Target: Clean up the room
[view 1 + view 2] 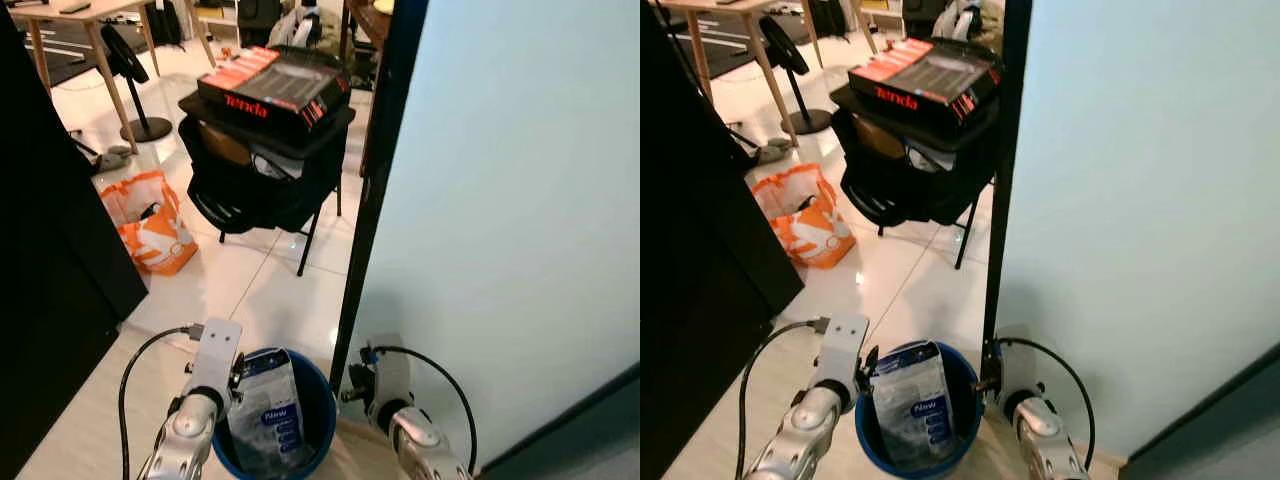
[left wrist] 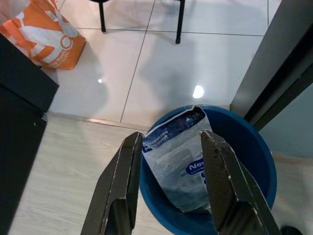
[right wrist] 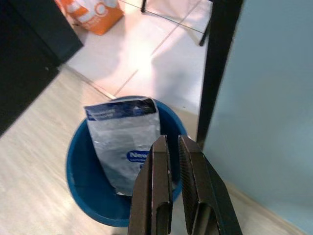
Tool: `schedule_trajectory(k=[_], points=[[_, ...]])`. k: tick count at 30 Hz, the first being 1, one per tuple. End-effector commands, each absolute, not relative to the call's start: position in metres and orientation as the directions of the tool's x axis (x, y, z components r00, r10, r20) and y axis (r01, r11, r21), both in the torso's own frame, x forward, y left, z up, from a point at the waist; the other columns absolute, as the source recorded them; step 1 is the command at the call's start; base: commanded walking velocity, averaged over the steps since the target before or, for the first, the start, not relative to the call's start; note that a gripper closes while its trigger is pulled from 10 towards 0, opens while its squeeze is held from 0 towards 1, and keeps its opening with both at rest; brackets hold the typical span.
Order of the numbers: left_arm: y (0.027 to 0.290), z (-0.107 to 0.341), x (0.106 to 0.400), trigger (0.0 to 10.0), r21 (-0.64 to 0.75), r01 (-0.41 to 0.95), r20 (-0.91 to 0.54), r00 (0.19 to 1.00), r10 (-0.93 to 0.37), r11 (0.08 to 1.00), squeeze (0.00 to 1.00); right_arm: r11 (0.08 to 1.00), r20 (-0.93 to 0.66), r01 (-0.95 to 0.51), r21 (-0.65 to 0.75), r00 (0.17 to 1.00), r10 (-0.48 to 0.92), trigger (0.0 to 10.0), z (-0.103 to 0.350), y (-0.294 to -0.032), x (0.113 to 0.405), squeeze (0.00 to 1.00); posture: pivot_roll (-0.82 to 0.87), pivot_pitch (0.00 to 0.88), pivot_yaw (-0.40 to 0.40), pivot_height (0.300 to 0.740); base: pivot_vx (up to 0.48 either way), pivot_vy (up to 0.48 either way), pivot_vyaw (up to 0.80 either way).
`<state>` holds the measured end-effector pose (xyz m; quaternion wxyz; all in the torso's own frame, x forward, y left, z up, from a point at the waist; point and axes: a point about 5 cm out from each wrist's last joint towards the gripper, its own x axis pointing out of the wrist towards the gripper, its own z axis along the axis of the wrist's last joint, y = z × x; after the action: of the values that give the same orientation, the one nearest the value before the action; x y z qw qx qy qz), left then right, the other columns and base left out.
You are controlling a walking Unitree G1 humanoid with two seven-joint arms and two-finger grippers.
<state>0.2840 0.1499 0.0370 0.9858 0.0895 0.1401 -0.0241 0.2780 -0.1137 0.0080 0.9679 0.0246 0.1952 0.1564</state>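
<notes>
Blue bin (image 1: 322,410) on the pale wood floor by the door frame; white-and-blue pouch (image 1: 268,412) stands inside, top poking above the rim. Left gripper (image 2: 171,161) hovers over the bin, fingers spread wide, empty, straddling the pouch top without gripping. Right gripper (image 3: 173,169) by the rim's right side, fingers almost together, nothing between them

Judgement: drop looks made; lift the left arm straight up so the fingers don't snag the pouch or tip the bin

Pouch glossy, crinkled, soft film. Bin smooth round plastic. Orange bag (image 1: 148,223) on shiny white tile, slumped, well apart
</notes>
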Motion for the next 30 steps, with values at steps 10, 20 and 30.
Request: schedule_trajectory(k=[10,20,30], points=[[0.151,0.032,0.279,10.0,0.200,0.094,-0.311,0.950,-0.028,0.975,0.00,0.936,-0.384,-0.321,0.143,0.854,0.351,10.0,0.002,-0.111,0.271,0.00,-0.02,0.099,-0.010,0.740,0.000,0.000,0.00],[0.154,0.029,0.272,10.0,0.179,0.080,-0.316,0.949,-0.019,0.981,0.00,0.944,-0.422,-0.317,0.093,0.846,0.325,10.0,-0.004,-0.113,0.264,0.00,-0.03,0.110,-0.015,0.740,0.000,0.000,0.00],[0.153,0.010,0.262,10.0,0.151,0.094,-0.411,0.912,-0.024,0.984,0.00,0.953,-0.615,-0.303,-0.004,0.753,0.237,10.0,-0.032,-0.130,0.248,0.00,-0.04,0.106,-0.013,0.740,0.000,0.000,0.00]])
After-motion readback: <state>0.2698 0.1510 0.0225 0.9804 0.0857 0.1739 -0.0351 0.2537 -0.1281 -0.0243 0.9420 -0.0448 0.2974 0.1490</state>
